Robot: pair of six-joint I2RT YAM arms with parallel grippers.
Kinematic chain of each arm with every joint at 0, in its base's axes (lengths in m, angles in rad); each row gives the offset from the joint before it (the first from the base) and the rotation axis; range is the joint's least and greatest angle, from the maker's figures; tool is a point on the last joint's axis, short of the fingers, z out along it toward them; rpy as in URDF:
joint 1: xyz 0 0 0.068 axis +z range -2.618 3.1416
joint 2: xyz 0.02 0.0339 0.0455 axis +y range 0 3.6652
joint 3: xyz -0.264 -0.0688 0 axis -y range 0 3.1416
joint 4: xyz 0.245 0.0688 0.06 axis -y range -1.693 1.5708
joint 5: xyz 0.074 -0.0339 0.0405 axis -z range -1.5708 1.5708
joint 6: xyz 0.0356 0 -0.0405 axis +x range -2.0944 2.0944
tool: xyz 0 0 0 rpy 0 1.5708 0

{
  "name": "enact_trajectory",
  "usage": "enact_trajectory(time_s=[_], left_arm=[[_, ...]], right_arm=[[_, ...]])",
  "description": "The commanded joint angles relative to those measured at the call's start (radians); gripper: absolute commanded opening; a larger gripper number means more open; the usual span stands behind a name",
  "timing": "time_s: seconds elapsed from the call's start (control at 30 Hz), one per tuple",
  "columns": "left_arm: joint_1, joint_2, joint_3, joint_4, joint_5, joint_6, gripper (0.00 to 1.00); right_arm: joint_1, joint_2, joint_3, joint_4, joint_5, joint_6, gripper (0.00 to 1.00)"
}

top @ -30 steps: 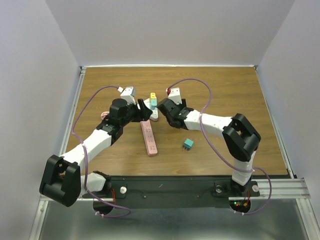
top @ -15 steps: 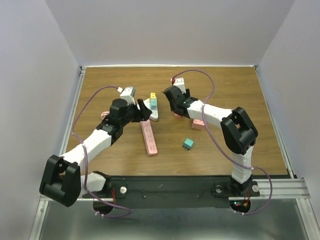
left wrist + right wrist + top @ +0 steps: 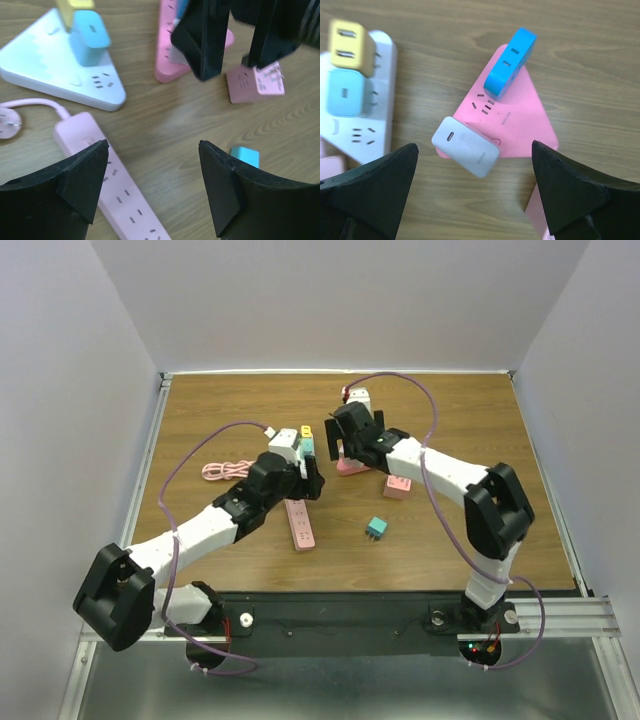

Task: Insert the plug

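Right wrist cam: right hand (image 3: 343, 440) is now gaping wide over the white plug (image 3: 465, 146), which is sitting on the pink triangular strip (image 3: 520, 120); left hand (image 3: 152, 150), wide too, is swinging closer.

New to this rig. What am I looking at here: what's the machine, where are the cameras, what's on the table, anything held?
Two robot arms are bolted at the near edge of a wooden table. The wide picture looks down from above and behind them. The other two come from a camera on each wrist, so the black wedges at the bottom are that arm's own fingers. On the table: a long pink power strip, a white triangular strip carrying a light-blue plug and a yellow plug, a pink triangular strip with a blue plug standing in it and a white charger at its corner, a small pink socket cube, and a loose teal plug. The left gripper and right gripper both stand open, holding nothing.
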Motion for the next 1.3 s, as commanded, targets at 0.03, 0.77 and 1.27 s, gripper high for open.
enact_trajectory(time_s=[0.03,0.77,1.27], left_arm=[[-0.163,-0.025,0.007,0.051,-0.112,0.043,0.84],[-0.59,0.484,0.148,0.288,-0.195,0.072,0.89],[-0.586,0.595,0.252,0.196,-0.312,0.046,0.89]], right_arm=[[-0.025,-0.191,-0.032,0.023,-0.01,0.028,1.0],[-0.283,-0.708,-0.402,0.024,-0.228,0.103,1.0],[-0.315,-0.677,-0.39,0.035,-0.289,0.079,1.0]])
